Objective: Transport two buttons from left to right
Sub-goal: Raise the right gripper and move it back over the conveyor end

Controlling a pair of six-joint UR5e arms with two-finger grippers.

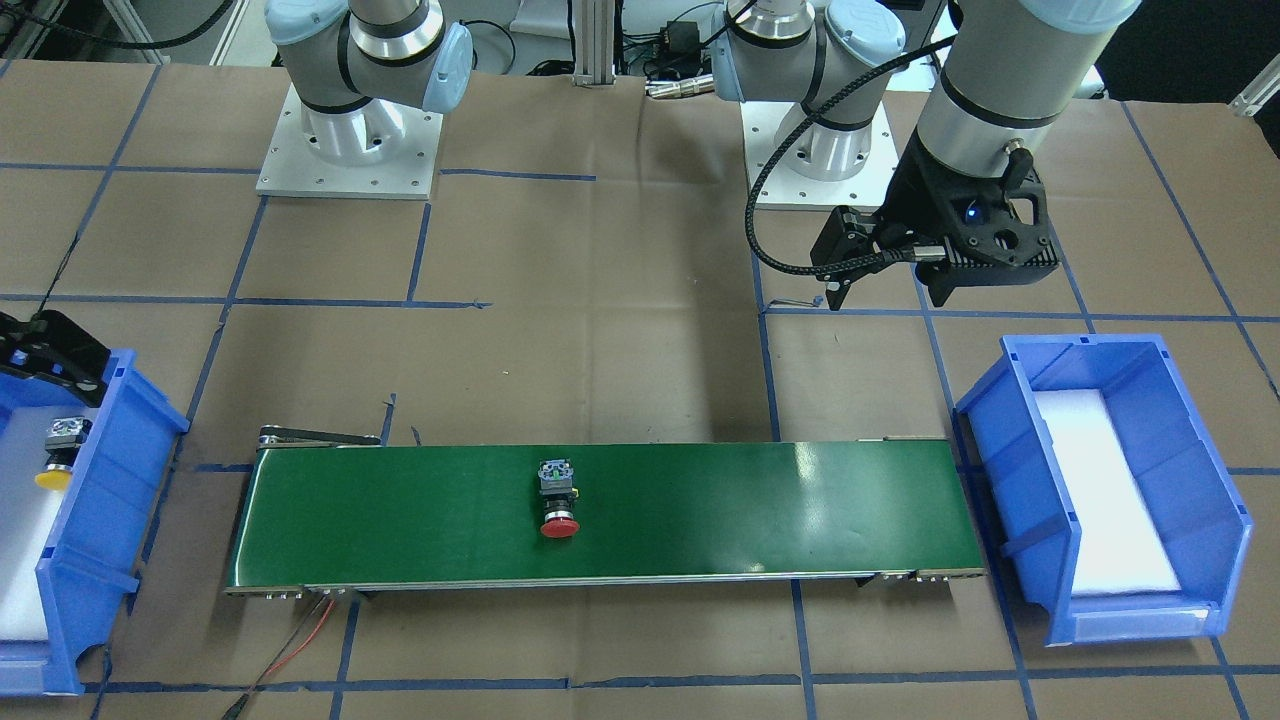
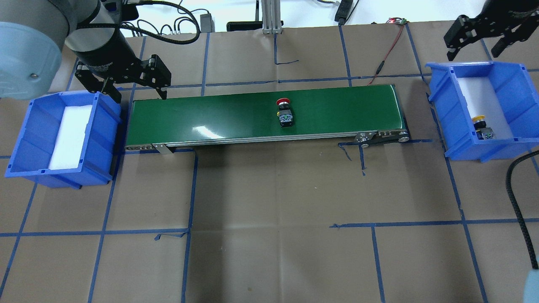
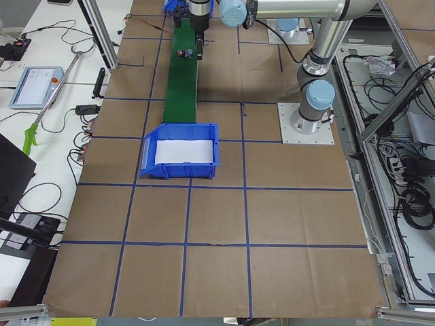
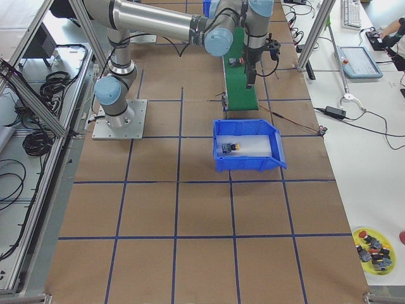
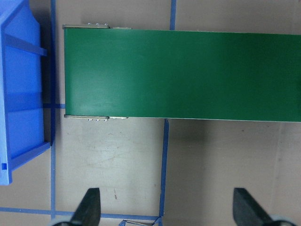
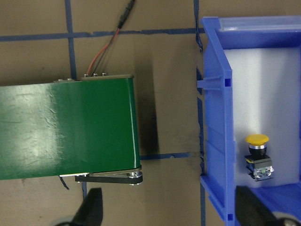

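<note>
Overhead exterior is showing both my arms hanging above the brown worktop point(image 2: 269, 210), each pair of fingers spread wide and released, gripping nothing. My left fingers point(image 5: 90, 207) are hovering high near the left end of the green conveyor belt point(image 2: 202, 118), close to the left blue bin point(image 2: 105, 139). That bin is sitting toward the worktop's left edge with white foam showing inside. My right fingers point(image 6: 93, 207) are hovering over the gap between the belt's right end and the right blue bin point(image 2: 438, 97), which is sitting toward the right edge. The red button point(image 2: 285, 112) is lying on its side about midway along the belt, cap pointing toward the far edge. The yellow button point(image 2: 482, 127) is lying on the foam inside the right bin, toward the bin's near end, apart from my fingers.
</note>
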